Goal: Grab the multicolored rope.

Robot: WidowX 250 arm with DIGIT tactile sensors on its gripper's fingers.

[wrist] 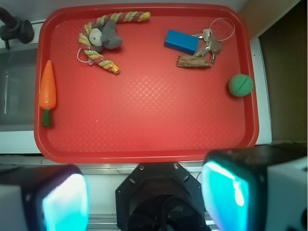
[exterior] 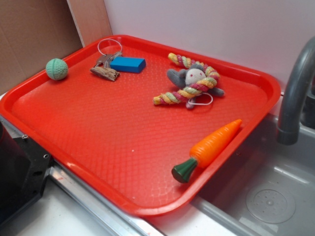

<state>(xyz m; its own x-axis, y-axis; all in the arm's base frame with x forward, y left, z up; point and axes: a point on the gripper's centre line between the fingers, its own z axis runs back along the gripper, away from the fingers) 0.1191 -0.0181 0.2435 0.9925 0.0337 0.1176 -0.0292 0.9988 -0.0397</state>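
Tray: a large red plastic tray (wrist: pixel 144 139) with a raised rim and textured floor; it is the landmark for every place below.
Sink: a grey basin with a dark tap (exterior: pixel 295 93), just beside the tray's carrot-side edge.
Gripper: the gripper (wrist: pixel 144 199) hangs high over the tray's near edge in the wrist view. Its two fingers (wrist: pixel 226 192) stand wide apart with nothing between them, well away from every object.
Multicolored rope: the multicolored rope (wrist: pixel 103 62) lies in the tray's far corner on the sink side. It is thick and twisted, with pink, yellow, green and white strands, curving around a small grey-white plush animal (wrist: pixel 107 34) and touching it.
Carrot: an orange toy carrot (wrist: pixel 47 91) with a green top, against the tray's sink-side rim, near the rope but apart from it.
Blue block: a blue block (wrist: pixel 181 41) in the tray's other far corner, touching a bunch of keys (wrist: pixel 211 43) on a ring.
Ball: a small green ball (wrist: pixel 240 85) by the tray's rim, to the side of the keys.
Progress: likely the start; the reach has not begun.
Risks: the fingers could close on the plush instead of the rope, since the two are wound together. The rounded, soft strand could roll or slip out of a shallow pinch. A descent aimed too far toward the sink could catch the carrot or the raised rim.
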